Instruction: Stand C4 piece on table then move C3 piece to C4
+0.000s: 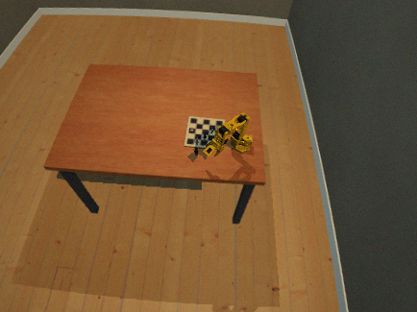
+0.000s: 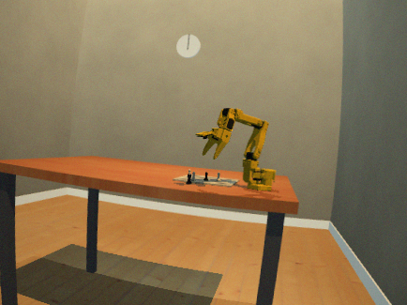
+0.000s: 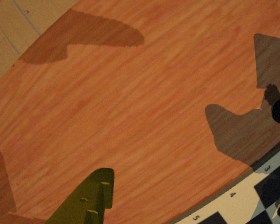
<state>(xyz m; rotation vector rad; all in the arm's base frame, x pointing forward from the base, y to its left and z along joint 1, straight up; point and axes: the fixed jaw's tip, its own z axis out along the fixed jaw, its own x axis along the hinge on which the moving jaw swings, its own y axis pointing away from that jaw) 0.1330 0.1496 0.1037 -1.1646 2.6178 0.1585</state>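
The chessboard lies on the table beside the arm's base. My gripper hangs high above the board's near edge, open, with nothing between the fingers. A dark piece stands upright just off the board's front left corner, on the wood as far as I can tell; it also shows in the side view. Another dark piece and pale pieces stand on the board. The wrist view shows one finger, a corner of the board and bare table. I cannot read the square names.
The arm's yellow base stands right of the board, near the table's right edge. The table's front edge runs close below the board.
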